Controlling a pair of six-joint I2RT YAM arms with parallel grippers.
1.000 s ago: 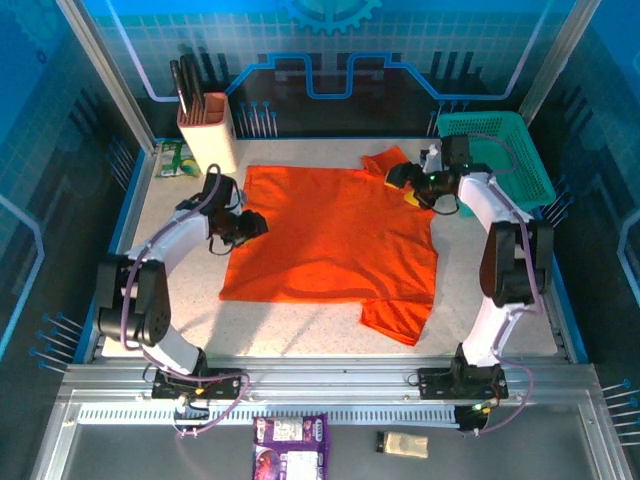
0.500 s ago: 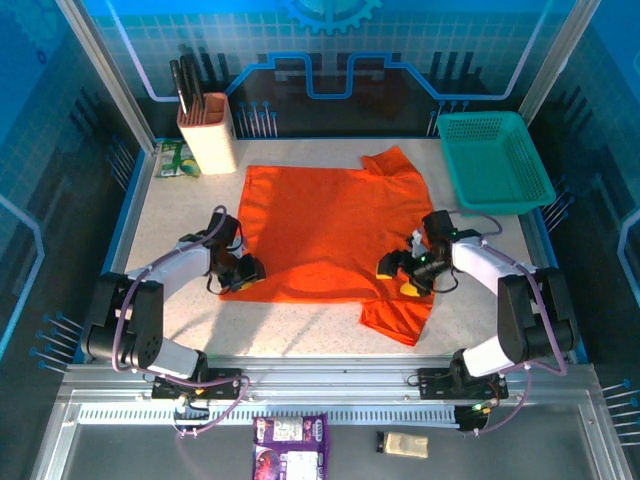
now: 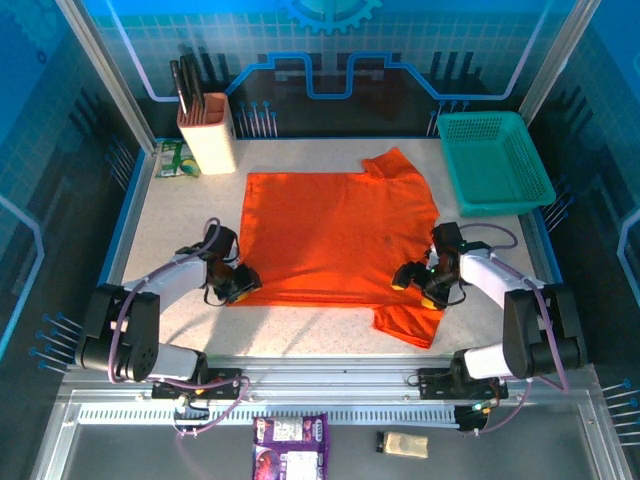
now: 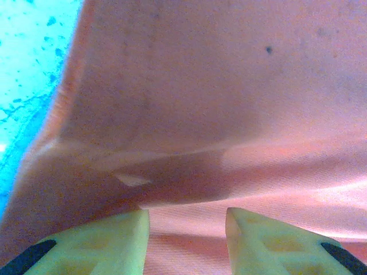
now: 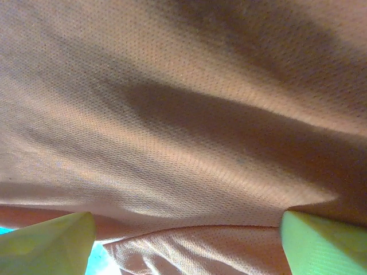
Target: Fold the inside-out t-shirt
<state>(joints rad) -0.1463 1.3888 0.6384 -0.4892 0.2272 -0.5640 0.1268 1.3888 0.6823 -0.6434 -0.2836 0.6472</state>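
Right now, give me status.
Left gripper and right gripper open, low at near edge of t-shirt. Spread flat, not yet folded. Teal basket stands apart, far right.

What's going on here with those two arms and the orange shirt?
Two robot arms are working on folding an orange t-shirt that lies spread flat on the table. The left gripper is at the shirt's near left corner, and the right gripper is at its near right edge, by the sleeve. Both have their fingers apart with cloth in front of them, so neither pinches it. No fold is made yet.
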